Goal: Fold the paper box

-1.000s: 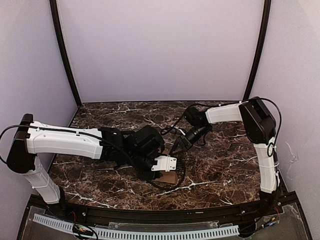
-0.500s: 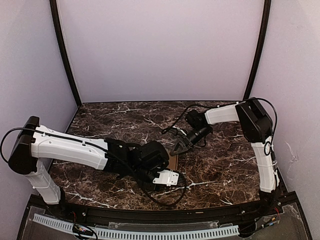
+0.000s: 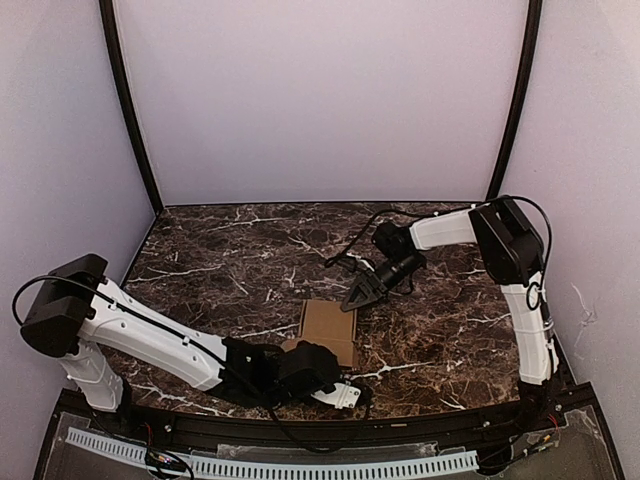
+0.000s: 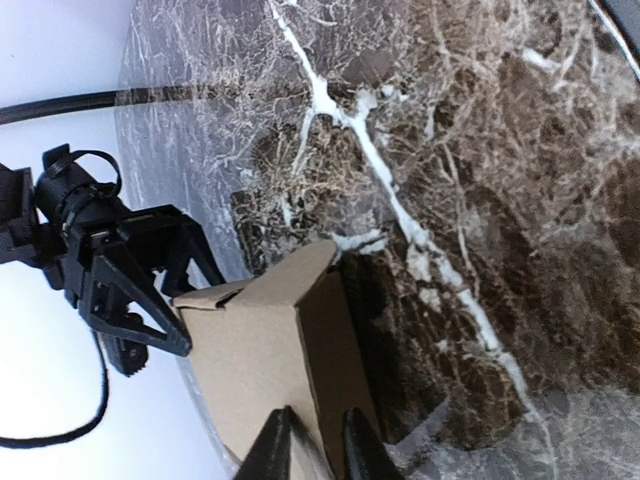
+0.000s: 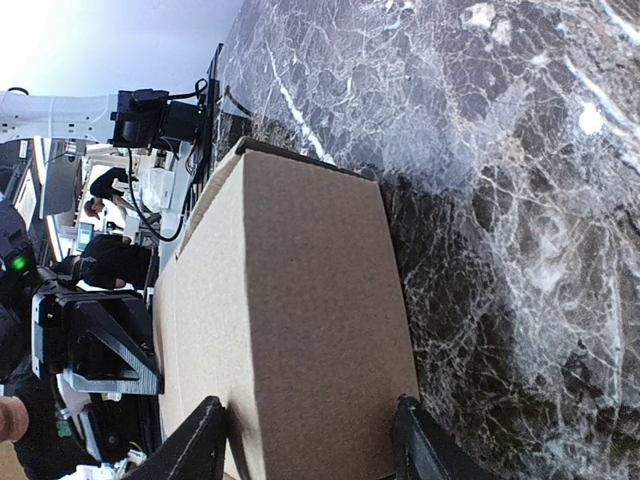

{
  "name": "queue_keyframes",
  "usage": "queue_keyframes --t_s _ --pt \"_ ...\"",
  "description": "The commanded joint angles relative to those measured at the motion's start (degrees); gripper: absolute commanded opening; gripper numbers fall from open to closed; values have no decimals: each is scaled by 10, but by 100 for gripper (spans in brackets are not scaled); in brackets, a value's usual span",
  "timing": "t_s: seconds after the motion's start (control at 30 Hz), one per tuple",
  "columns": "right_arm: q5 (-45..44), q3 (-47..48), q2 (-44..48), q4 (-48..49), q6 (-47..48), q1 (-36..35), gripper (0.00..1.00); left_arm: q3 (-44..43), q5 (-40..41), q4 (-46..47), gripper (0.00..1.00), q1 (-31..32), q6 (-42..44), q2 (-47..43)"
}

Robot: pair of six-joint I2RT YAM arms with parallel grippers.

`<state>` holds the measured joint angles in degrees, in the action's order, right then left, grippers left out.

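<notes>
paper box (image 3: 328, 328) lies on marble table (image 3: 220, 250), near-centre, between both grippers | left gripper (image 4: 318, 432) fingers almost together; pinching the box's near fold | right gripper (image 5: 308, 412) fingers spread wide; astride its far end

Left hand (image 4: 312, 440) pinched tight, right hand (image 5: 305, 430) spread (fingers wide)

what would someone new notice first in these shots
A plain brown cardboard box sits mid-table on the dark white-veined marble table. The left gripper reaches in low from the near edge, jaws pinched on a cardboard fold, while the right gripper meets the box's far right corner with jaws spread wide.
</notes>
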<state>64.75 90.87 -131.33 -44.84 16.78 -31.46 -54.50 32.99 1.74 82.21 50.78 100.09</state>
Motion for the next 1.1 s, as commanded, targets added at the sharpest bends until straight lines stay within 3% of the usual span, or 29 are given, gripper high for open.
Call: queue_keyframes --t_s 0.0,0.07,0.2,0.5,0.73,0.87,1.03,1.07 --pt "18 -4 -37 -26 -3 4 56 24 97 130 8 4 92 2" --pt "28 -6 -43 -33 -4 5 56 24 103 145 2 5 98 0" --pt "37 -23 -41 -30 -14 4 56 12 98 127 1 5 88 -14" --pt "55 -144 55 100 -151 -18 57 -37 55 -47 1 4 -1 -74" --pt "161 -226 65 289 -374 -33 61 -87 -46 -171 1 -23 -97 -92" --pt "243 -279 38 527 -587 -33 63 -117 -105 -210 1 -64 -130 -86" --pt "246 -271 24 540 -597 -5 74 -161 -170 -248 1 -107 -154 -75" --pt "244 -268 24 538 -596 7 80 -165 -177 -255 1 -117 -154 -74"
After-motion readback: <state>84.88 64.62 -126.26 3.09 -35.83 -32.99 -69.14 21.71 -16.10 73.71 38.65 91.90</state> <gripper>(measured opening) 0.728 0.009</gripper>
